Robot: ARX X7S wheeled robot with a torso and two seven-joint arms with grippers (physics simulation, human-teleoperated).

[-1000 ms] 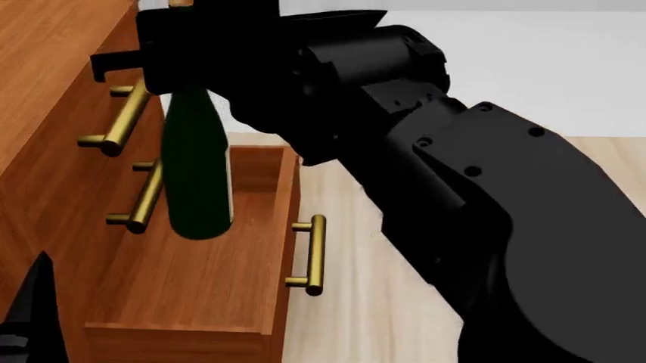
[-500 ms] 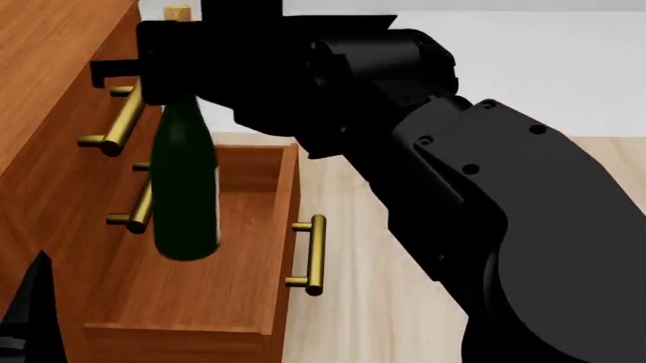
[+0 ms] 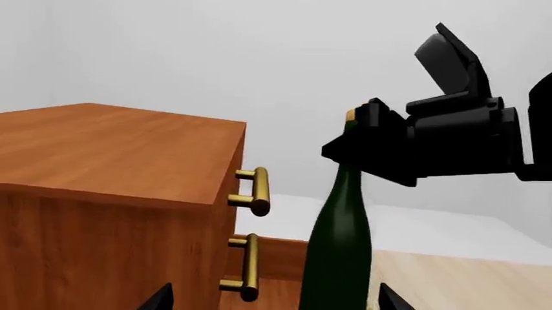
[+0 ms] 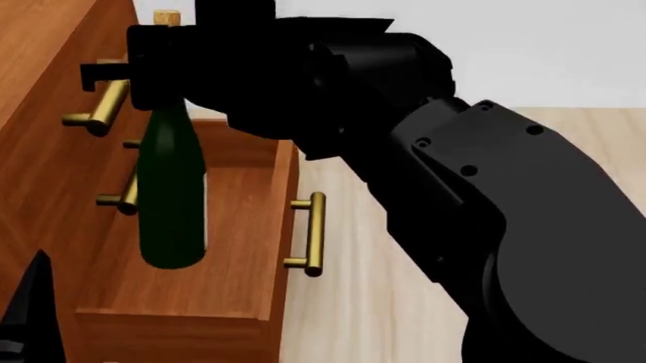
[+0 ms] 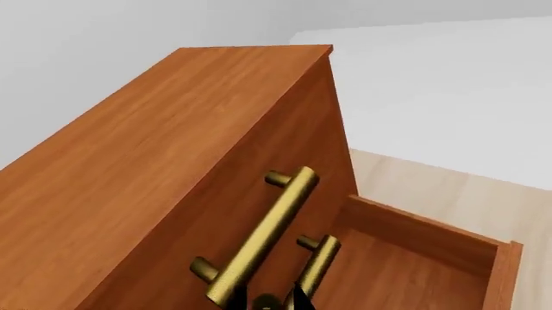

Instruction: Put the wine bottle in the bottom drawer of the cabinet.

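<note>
Head view: the right hand (image 4: 151,57), black and blocky, is clamped on the neck of the wine bottle (image 4: 172,200) just under its tan cork. The bottle hangs upright, its dark green body in the air over the open bottom drawer (image 4: 237,249), toward the drawer's 9 o'clock side and close to the front of the cabinet (image 4: 45,113). The bottle's base appears clear of the drawer floor. The drawer's brass handle (image 4: 313,234) sits at 3 o'clock of the bottle, on the pulled-out front panel. Two upper brass handles (image 4: 96,110) lie at 10 o'clock of the bottle body, partly hidden behind it.

Left wrist view: the bottle stands vertical beside the cabinet front, neck held in the right hand, with two upper handles between bottle and cabinet. Only two dark finger tips (image 3: 155,300) of the left hand (image 3: 271,303) show at the frame edge, set well apart.

Right wrist view: the cabinet top, two upper handles and the open drawer's inside corner are seen from above; the bottle itself is barely visible here.
</note>
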